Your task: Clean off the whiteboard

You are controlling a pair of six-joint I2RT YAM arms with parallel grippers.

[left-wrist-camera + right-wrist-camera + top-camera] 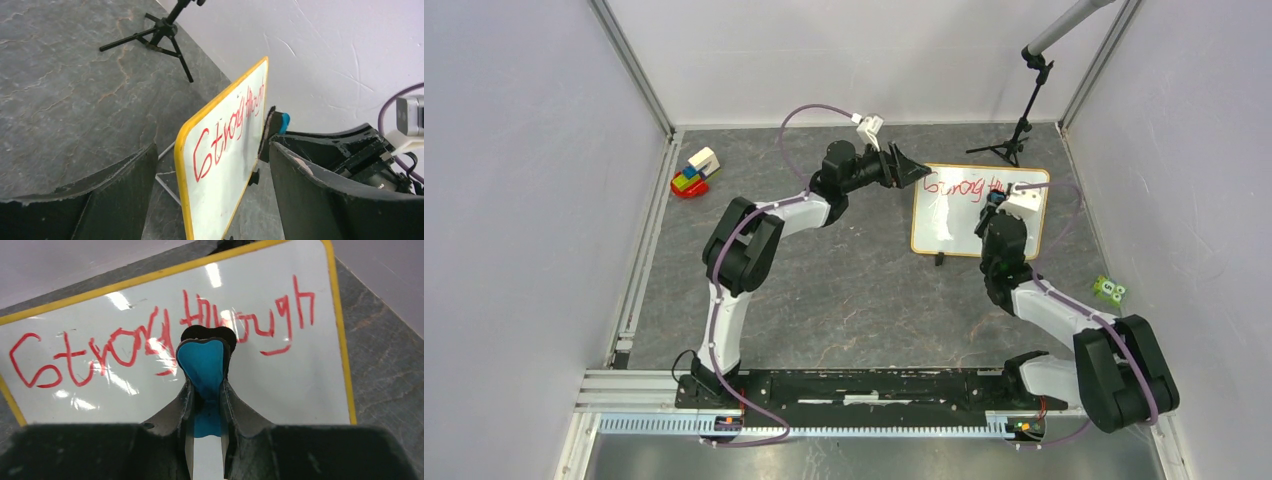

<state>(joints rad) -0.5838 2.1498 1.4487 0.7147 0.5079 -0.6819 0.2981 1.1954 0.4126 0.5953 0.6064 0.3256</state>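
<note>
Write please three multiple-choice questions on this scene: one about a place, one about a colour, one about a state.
1. Where is the blue eraser?
A. on the table by the tripod
B. in the right gripper, in front of the whiteboard
C. beside the toy boat
2. What colour is the writing?
A. red
B. black
C. green
3. How is the left gripper?
A. shut on a marker
B. shut on the eraser
C. open
Answers: B, the right wrist view shows it clamped over the writing; A, the letters are red; C, its jaws stand wide apart.
</note>
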